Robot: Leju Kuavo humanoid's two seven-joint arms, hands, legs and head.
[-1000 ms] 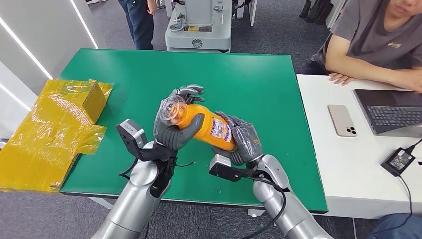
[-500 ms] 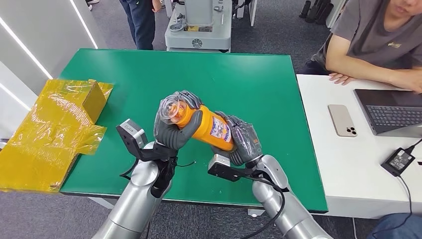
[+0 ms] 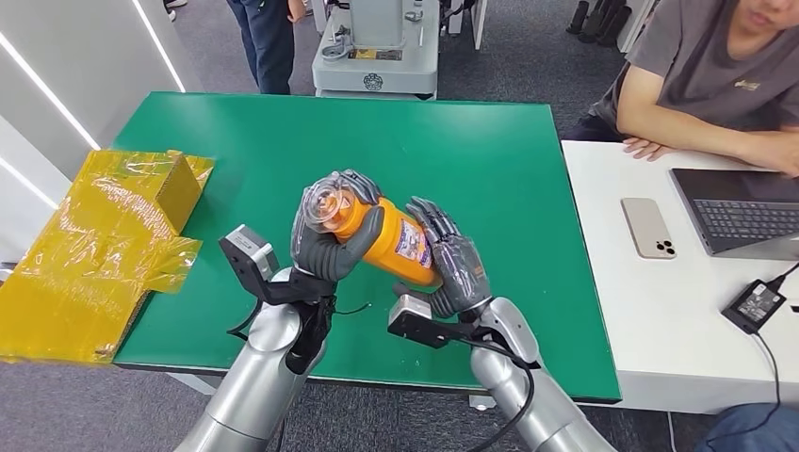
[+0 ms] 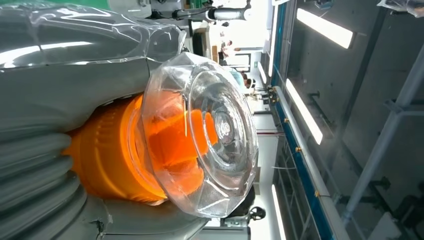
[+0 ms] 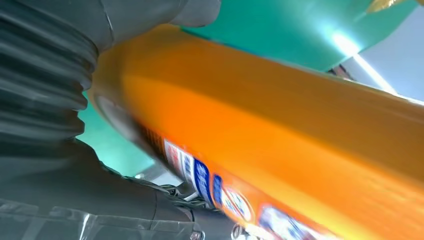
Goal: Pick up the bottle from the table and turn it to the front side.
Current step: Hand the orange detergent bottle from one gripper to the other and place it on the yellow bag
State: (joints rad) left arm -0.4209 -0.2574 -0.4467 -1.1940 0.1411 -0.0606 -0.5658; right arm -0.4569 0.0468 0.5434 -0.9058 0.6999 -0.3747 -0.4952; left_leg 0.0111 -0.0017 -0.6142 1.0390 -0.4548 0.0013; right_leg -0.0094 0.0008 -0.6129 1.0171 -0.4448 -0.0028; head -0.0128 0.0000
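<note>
An orange bottle (image 3: 396,243) with a clear cap (image 3: 325,202) and a printed label hangs tilted above the green table (image 3: 471,141), cap end toward my left. My left hand (image 3: 325,252) grips it just below the cap, thumb across the front. My right hand (image 3: 454,266) is at the bottle's lower end with its fingers stretched out and apart, lying against the bottle rather than wrapped round it. The left wrist view looks straight at the clear cap (image 4: 210,135) over the orange neck. In the right wrist view, the orange body (image 5: 280,125) and its label run close by.
A yellow film-wrapped box (image 3: 104,235) lies on the table's left end. To the right stands a white table with a phone (image 3: 648,227), a laptop (image 3: 744,212) and a seated person (image 3: 716,75). Another person (image 3: 264,38) and a machine base (image 3: 377,47) are behind.
My left hand's fingers closed round the bottle's neck. My right hand's fingers, wrapped round the lower end before, have uncurled and spread. The bottle has barely moved.
</note>
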